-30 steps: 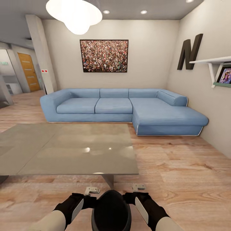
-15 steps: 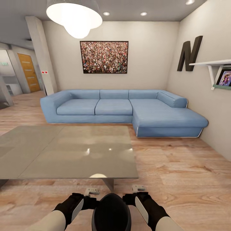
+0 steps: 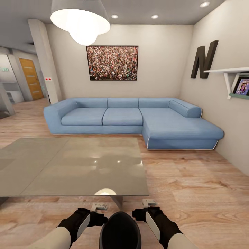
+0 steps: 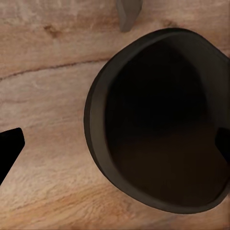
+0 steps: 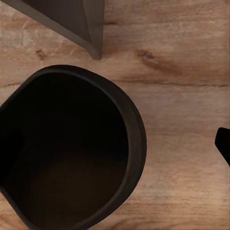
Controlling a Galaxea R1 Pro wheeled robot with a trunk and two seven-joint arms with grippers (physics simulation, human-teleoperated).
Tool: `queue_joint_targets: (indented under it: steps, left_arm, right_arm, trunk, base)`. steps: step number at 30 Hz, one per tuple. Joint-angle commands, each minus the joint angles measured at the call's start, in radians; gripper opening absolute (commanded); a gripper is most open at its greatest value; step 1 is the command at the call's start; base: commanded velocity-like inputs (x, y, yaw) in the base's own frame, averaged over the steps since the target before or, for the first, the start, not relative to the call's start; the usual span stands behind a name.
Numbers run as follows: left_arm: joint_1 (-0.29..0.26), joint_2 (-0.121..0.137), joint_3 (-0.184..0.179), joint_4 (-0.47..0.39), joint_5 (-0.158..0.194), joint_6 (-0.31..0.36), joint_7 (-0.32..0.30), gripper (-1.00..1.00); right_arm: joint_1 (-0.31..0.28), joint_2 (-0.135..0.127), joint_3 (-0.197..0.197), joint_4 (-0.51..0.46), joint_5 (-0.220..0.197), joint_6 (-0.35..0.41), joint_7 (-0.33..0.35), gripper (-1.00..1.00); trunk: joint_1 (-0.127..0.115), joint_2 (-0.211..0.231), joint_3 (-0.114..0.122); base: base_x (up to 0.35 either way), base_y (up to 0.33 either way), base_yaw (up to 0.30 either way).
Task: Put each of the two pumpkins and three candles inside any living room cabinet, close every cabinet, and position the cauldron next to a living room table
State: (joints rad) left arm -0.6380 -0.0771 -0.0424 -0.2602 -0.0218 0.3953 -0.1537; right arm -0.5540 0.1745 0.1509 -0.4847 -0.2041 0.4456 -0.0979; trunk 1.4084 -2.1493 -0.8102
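forearms: cream-white shells | wrists: black, with white side panels | pincer mounts: small pale grey blocks

Both arms (image 3: 74, 223) low, fingers spread

Directly ahead of you the grey table (image 3: 76, 166) blocks the way forward: its near edge sits just beyond both grippers, and its leg (image 3: 117, 200) stands on the floor right in front of the cauldron (image 3: 120, 231). The cauldron itself fills the gap between your left gripper (image 3: 100, 207) and right gripper (image 3: 149, 202), so neither can cross inward. To your right, the wooden floor (image 3: 193, 186) lies open from the table's edge to the wall. Far ahead, the blue sofa (image 3: 138, 119) closes off the back of the room, its chaise reaching nearer on the right. A wall shelf (image 3: 230, 74) juts out high on the right.
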Motion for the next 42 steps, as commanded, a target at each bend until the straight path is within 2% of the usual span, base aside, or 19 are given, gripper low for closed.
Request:
queue_joint_targets:
  steps: [1, 17, 31, 42]
  left_arm:
    - [0.0, 0.0, -0.004, -0.002, -0.002, 0.005, -0.003, 1.0]
    - [0.0, 0.0, -0.004, -0.011, 0.005, 0.005, -0.004, 1.0]
    - [0.0, 0.0, -0.004, -0.013, 0.008, 0.004, -0.004, 1.0]
    - [0.0, 0.0, -0.004, -0.015, 0.008, 0.004, -0.004, 1.0]
  right_arm:
    - [0.0, 0.0, 0.004, -0.002, -0.011, 0.004, -0.01, 1.0]
    - [0.0, 0.0, 0.004, -0.002, -0.011, 0.004, -0.01, 1.0]
    - [0.0, 0.0, 0.004, -0.002, -0.011, 0.004, -0.01, 1.0]
    - [-0.001, 0.0, 0.004, 0.0, -0.011, 0.004, -0.01, 1.0]
  trunk:
    - [0.0, 0.0, -0.001]
    - [0.0, 0.0, -0.001]
    - [0.0, 0.0, -0.001]
    - [0.0, 0.0, 0.005]
  base:
    - [0.0, 0.0, 0.0]
    - [-0.061, 0.0, 0.0]
    - [-0.116, 0.074, 0.001]
    - [-0.069, 0.063, 0.202]
